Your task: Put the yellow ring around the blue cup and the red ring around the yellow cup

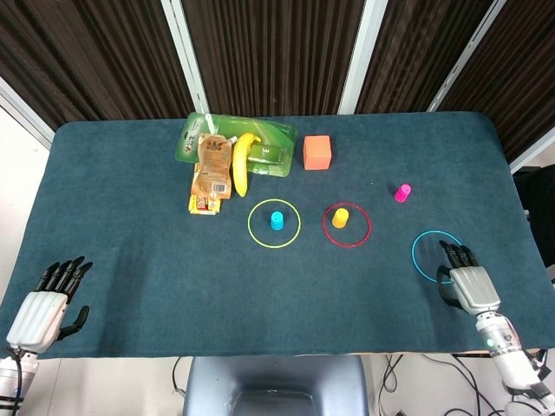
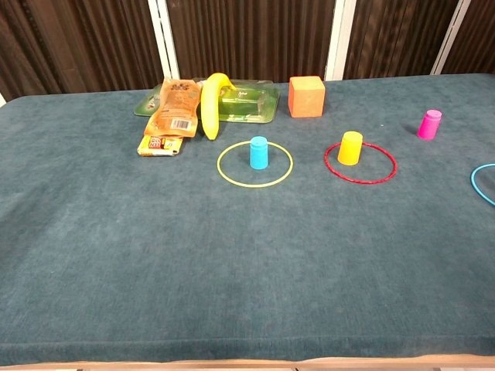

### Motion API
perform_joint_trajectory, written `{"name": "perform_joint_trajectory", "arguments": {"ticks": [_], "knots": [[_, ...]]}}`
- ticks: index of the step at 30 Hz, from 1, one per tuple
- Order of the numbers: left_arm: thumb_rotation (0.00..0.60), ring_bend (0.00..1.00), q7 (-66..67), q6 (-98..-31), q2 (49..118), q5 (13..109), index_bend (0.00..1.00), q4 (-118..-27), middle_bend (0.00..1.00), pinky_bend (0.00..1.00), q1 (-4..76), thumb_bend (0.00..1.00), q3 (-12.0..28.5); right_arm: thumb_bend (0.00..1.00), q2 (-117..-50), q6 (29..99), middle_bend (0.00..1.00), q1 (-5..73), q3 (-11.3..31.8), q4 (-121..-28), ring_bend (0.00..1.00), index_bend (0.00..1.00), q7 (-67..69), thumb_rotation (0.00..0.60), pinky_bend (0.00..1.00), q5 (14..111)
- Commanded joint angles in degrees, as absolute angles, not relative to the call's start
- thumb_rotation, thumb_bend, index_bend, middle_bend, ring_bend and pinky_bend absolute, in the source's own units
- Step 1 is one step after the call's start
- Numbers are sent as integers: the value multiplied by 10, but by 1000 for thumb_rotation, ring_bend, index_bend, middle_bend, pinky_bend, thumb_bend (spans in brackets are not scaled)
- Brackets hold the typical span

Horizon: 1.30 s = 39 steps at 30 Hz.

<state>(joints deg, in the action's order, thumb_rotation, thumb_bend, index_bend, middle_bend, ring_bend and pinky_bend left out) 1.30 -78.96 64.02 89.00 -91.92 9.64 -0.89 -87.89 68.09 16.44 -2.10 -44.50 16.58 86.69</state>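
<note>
The yellow ring lies flat on the cloth around the upside-down blue cup. The red ring lies around the yellow cup, which stands off-centre toward the ring's left side. My left hand hovers at the near left edge of the table, fingers apart, holding nothing. Near the front right corner my right hand is open too, its fingertips at the near right rim of a blue ring. Neither hand shows in the chest view.
A blue ring lies at the right. A pink cup stands behind it. An orange cube, a banana, an orange pouch and a green tray are grouped at the back.
</note>
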Motion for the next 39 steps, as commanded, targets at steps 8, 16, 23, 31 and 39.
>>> {"name": "perform_joint_trajectory", "arguments": {"ticks": [8,16,23,31,39], "knots": [[600,0,15,-786,641,890,0,-920,0,0,98,455,-10,493,-883,660,70,163,-15,-424,0,641,174,600,0,857],[600,0,18,-788,641,889,0,-921,0,0,98,453,-10,493,-890,648,71,162,-12,-405,0,627,182,600,0,854],[600,0,20,-785,642,889,0,-921,0,0,98,453,-11,493,-896,635,71,165,-9,-390,0,626,192,600,0,851],[600,0,17,-789,641,890,0,-921,0,0,96,453,-12,493,-904,624,71,171,-7,-376,0,625,202,600,0,854],[600,0,14,-790,640,891,0,-921,0,0,96,453,-12,493,-905,624,71,169,-9,-377,0,629,205,600,0,857]]}}
